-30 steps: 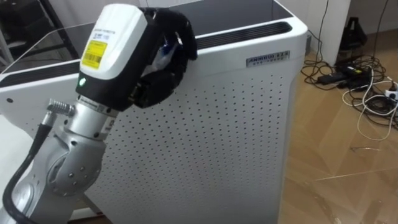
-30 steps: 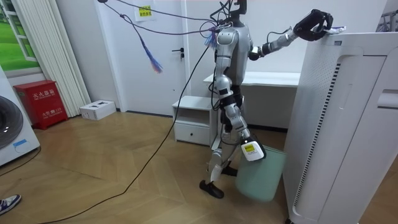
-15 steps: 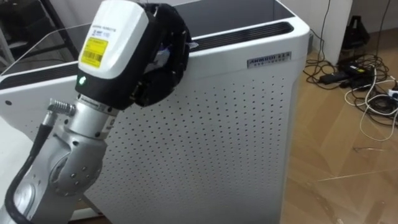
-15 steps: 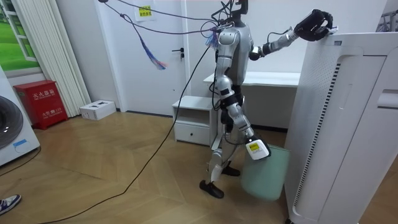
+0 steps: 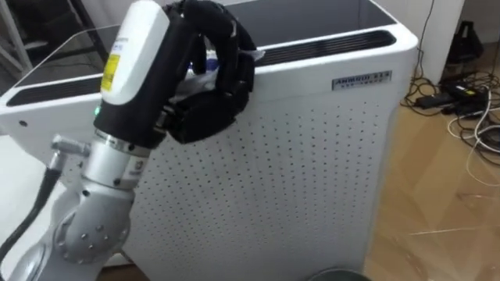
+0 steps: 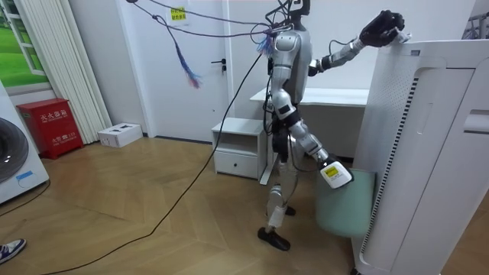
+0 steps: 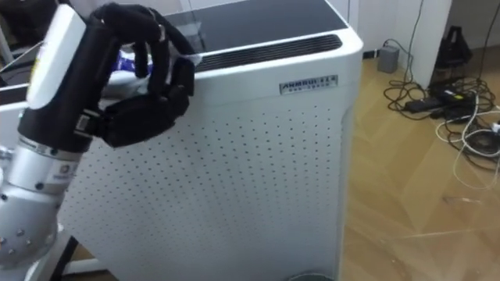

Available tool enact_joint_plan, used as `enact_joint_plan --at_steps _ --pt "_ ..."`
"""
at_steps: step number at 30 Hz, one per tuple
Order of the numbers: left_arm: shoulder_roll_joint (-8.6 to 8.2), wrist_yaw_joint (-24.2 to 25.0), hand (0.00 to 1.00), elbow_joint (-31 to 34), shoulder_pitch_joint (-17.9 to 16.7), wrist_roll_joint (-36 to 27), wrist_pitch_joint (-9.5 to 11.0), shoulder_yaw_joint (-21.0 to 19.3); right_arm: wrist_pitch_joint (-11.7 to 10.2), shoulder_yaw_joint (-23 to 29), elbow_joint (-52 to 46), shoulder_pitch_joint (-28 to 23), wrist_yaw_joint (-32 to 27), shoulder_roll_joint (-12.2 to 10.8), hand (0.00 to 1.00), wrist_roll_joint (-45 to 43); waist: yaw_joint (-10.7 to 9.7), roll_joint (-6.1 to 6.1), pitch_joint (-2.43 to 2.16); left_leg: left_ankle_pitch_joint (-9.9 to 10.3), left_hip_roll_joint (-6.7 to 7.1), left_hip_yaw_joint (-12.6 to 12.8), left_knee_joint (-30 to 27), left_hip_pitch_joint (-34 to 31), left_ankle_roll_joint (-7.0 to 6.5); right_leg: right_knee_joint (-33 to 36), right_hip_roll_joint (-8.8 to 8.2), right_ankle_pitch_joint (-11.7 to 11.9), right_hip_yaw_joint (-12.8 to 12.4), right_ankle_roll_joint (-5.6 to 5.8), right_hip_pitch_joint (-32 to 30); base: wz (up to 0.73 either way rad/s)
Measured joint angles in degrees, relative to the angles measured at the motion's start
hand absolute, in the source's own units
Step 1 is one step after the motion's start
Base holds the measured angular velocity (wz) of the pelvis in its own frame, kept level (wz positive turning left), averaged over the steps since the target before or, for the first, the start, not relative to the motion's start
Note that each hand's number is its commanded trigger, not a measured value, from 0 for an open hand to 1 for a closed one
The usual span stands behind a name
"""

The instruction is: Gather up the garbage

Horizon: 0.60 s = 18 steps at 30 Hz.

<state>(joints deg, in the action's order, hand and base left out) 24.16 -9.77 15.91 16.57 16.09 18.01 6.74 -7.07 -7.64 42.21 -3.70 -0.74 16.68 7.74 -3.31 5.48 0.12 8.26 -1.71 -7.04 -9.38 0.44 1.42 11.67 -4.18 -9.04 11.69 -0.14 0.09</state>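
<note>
We see the left robot hand [image 5: 211,86] raised at the top front edge of the white cabinet [image 5: 312,156]. It is clenched around the garbage [image 5: 195,66], a small crumpled piece in white and blue that shows between the dark fingers. We cannot tell if the piece rests on the cabinet top or is already free of it.

We judge the step in hand to be the pick itself. To do it well, we would make the grasp firm and lift straight up before going sideways, so the piece does not catch on the edge. Then we would bring it down to the pale green bin [image 6: 348,210] by the robot's legs. The right robot hand [image 6: 337,175] hangs low and grips the rim of that bin.

We count one piece of garbage, one cabinet, one bin and two robot hands.
</note>
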Motion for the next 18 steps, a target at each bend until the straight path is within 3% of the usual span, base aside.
enact_joint_plan --at_steps 1,2,4,10,16,18 --pt "0.09 0.98 1.00 0.58 0.14 -2.20 -0.18 0.28 -0.17 -0.17 -1.32 -0.35 -0.67 -0.35 1.00 1.28 -1.28 -0.34 0.14 -0.09 -0.53 3.91 0.29 0.37 0.14 0.10 0.23 0.01 1.71 -0.04 0.68 0.50" --pt "0.06 1.92 1.00 1.54 -0.50 -4.02 0.01 0.91 -0.24 -0.30 -1.34 0.07 -1.71 -0.10 1.00 1.89 -1.17 -0.37 0.16 -0.21 -0.96 8.21 0.77 1.13 0.20 0.10 0.44 0.01 1.70 -0.03 1.08 0.28" --pt "0.02 2.78 1.00 3.12 -1.52 -5.57 0.65 2.10 -0.38 -1.09 -1.36 0.39 -2.55 0.93 1.00 2.73 -1.11 -0.44 0.20 -0.24 -1.17 10.33 0.78 1.22 0.18 0.07 0.61 -0.01 1.78 -0.03 1.22 0.12" --pt "0.05 9.45 1.00 4.27 -3.48 -9.56 -0.36 8.11 -0.38 -3.03 -3.17 0.40 -2.91 0.87 1.00 4.40 0.56 -1.16 0.68 -0.18 -0.35 10.95 -1.29 -0.77 -0.25 0.06 0.69 -0.15 1.22 0.07 0.20 0.05" --pt "0.12 12.15 1.00 4.36 -3.43 -12.23 -0.35 9.16 -0.40 -4.70 -4.07 0.44 -3.07 1.05 1.00 5.73 0.65 0.22 0.25 -0.04 -0.30 11.32 -2.25 -2.01 -0.48 0.05 0.62 0.40 1.64 0.14 -0.18 0.04" --pt "0.12 12.87 1.00 4.36 -3.43 -12.24 -0.35 9.16 -0.40 -4.70 -4.07 0.44 -3.12 1.09 1.00 5.73 0.64 0.73 0.31 -0.05 -0.31 11.70 -2.24 -1.94 -0.49 0.03 0.52 0.39 1.89 0.14 0.00 0.02"
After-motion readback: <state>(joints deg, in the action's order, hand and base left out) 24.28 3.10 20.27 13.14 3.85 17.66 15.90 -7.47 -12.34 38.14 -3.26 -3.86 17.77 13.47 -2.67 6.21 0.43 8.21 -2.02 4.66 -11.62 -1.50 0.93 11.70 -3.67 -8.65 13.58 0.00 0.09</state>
